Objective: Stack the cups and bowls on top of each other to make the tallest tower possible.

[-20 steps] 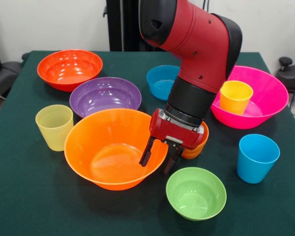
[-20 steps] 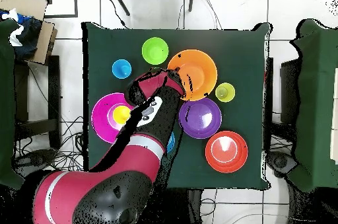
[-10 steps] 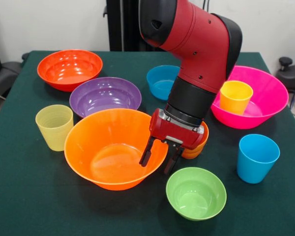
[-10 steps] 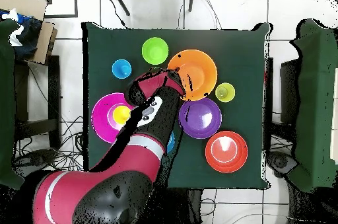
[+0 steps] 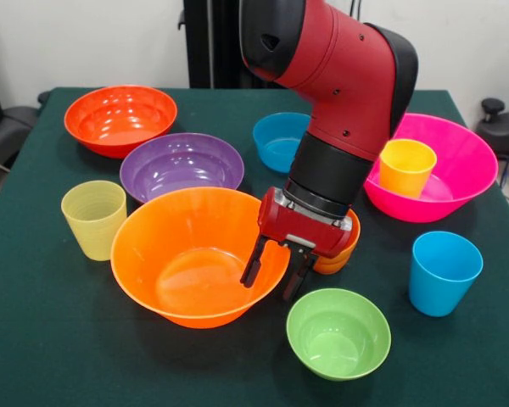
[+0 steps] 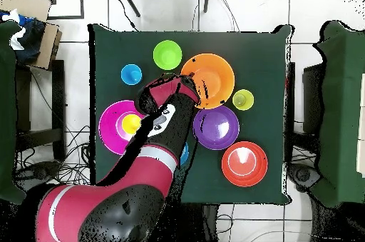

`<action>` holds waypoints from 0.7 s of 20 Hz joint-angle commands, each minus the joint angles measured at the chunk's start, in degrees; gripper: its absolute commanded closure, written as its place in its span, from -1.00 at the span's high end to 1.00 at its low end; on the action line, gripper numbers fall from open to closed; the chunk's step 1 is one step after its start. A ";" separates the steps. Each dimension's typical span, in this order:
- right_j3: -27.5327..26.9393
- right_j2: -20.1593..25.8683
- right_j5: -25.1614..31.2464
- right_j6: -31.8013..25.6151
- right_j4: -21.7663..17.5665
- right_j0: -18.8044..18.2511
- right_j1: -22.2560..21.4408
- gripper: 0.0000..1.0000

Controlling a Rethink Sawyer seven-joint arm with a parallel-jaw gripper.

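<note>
In the front view, from the left: a ribbed pale yellow-green plastic cup (image 5: pixel 94 219) stands upright at the left side of the dark green table (image 5: pixel 51 339), with a glossy red-orange medium bowl (image 5: pixel 120 119) far behind it and a purple medium bowl (image 5: pixel 181 166) just right of that. The large orange plastic bowl (image 5: pixel 197 254) sits near the middle, empty and upright, almost touching the purple bowl's near rim. The red and black arm's gripper (image 5: pixel 273 278) straddles the orange bowl's right rim, one black finger inside the bowl and one outside it, the two set apart around the rim. Just behind the gripper an orange cup (image 5: pixel 343 251) shows only as a sliver, mostly hidden by the wrist. A small lime green bowl (image 5: pixel 338 332) lies near right of the gripper, a small blue bowl (image 5: pixel 279 140) farther back, a sky blue cup (image 5: pixel 444 271) at the right, and a large hot pink bowl (image 5: pixel 458 161) at far right holds an upright yellow cup (image 5: pixel 406 167). The overhead view hides the blue bowl and orange cup under the arm, but it shows the yellow cup sitting near the pink bowl's centre.
</note>
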 commanded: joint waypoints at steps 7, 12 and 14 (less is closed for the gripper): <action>-0.42 6.11 3.38 4.36 1.65 -0.64 -0.23 1.00; -0.40 6.17 3.75 4.24 1.74 -0.69 -0.29 1.00; -0.37 6.26 3.83 4.33 1.89 -0.71 -0.27 1.00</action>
